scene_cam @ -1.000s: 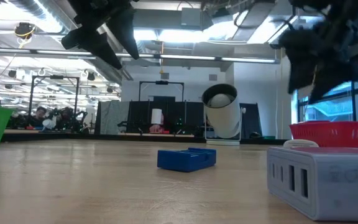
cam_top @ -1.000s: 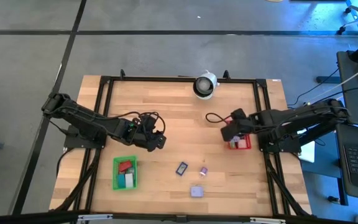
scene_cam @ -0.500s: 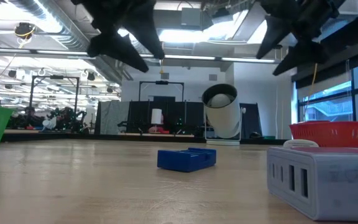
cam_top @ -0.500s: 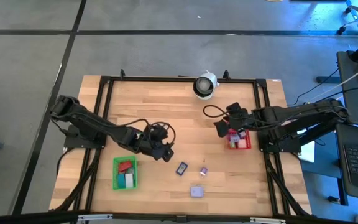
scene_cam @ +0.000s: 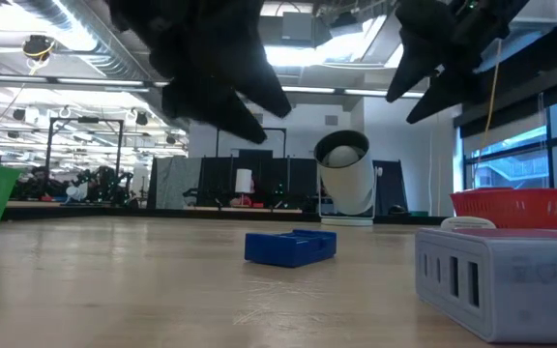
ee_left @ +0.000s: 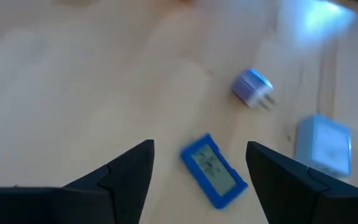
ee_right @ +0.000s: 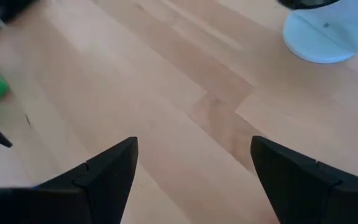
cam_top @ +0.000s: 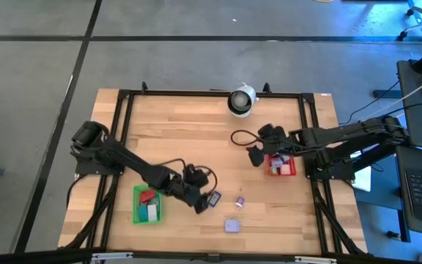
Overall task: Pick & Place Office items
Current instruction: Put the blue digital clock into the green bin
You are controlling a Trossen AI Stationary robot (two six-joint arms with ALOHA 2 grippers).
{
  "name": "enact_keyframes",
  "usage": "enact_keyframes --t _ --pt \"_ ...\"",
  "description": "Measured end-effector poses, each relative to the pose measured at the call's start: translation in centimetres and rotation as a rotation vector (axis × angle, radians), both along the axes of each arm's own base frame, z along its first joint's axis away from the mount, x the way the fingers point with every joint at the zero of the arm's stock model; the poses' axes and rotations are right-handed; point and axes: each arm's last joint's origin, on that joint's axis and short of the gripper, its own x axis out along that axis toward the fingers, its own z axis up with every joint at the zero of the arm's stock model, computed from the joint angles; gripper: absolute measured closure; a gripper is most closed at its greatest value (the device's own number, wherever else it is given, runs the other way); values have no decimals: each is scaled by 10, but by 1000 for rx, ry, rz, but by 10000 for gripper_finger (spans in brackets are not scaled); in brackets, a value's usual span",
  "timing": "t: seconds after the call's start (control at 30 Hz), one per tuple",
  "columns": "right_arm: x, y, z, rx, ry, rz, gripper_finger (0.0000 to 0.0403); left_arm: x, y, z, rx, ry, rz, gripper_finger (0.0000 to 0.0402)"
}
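A flat blue item [cam_top: 214, 198] lies on the table, with a small lavender plug [cam_top: 239, 199] and a lavender block [cam_top: 231, 225] close by. My left gripper [cam_top: 204, 202] hangs open just above and to the left of the blue item; in the left wrist view the blue item [ee_left: 213, 169] shows between the fingertips of my left gripper [ee_left: 201, 149]. My right gripper [cam_top: 253, 155] is open over bare wood, just left of the red bin [cam_top: 283, 169]. In its own wrist view, my right gripper [ee_right: 194, 146] has nothing between its fingers.
A green bin [cam_top: 147, 204] with a few items stands at the near left, beside my left arm. A round white-and-black device [cam_top: 241, 100] stands at the far edge. The wood between the two grippers is bare but for the blue item.
My left gripper has swung toward the table's near edge and right, sinking and rolling, from beside the green bin to just over the blue item. My right gripper has drawn off the red bin toward the table's left, rising a little and rolling.
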Motion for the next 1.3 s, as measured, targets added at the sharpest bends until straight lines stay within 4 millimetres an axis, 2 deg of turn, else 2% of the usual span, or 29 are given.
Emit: enact_keyframes --t 0.3,0.53,0.77,1.3 --pt "5 3 -8 5 76 131 90 13 -36 -49 -8 -26 -107 139" --pt "7 6 -12 54 102 180 90 14 -45 -72 174 -36 -90 139" --pt "7 6 -12 56 103 182 90 14 -45 -84 182 -25 -51 139" --pt "7 6 -12 52 101 179 90 14 -34 -87 311 43 -54 139"
